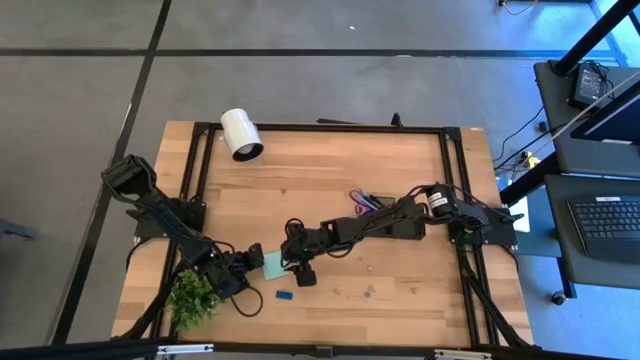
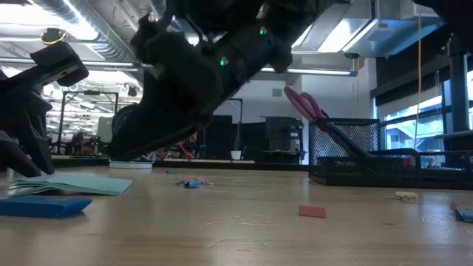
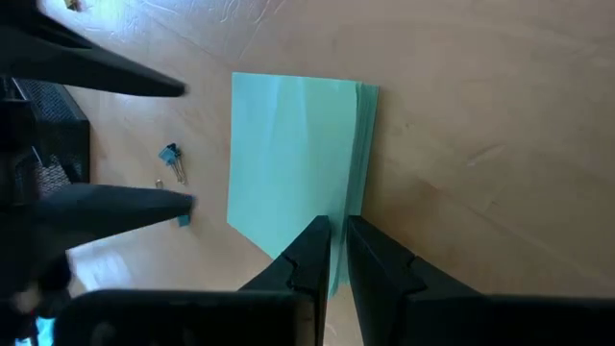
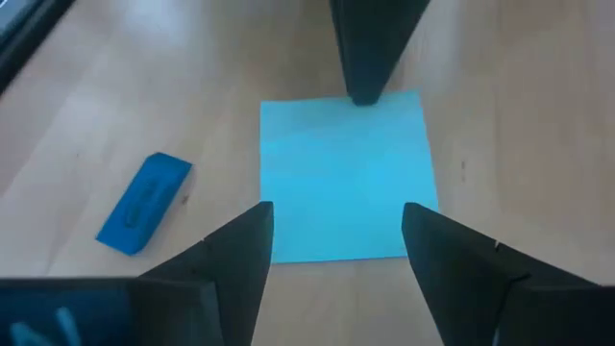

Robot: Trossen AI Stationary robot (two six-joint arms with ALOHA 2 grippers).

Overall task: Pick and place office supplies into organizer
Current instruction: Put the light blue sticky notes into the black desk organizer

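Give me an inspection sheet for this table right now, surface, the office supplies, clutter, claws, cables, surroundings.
Surface: wooden table in a black frame.
Job's things: light green notepad flat on the wood; blue block beside it; purple-handled scissors standing in the black mesh organizer; small clips scattered.
Clutter: white cylinder on its side near the far edge; potted plant at the near left corner.
Claws: left claw nearly shut on the notepad's edge; right claw open above the notepad.
Cables: black cable by the left arm.
Surroundings: desk with keyboard to the right.
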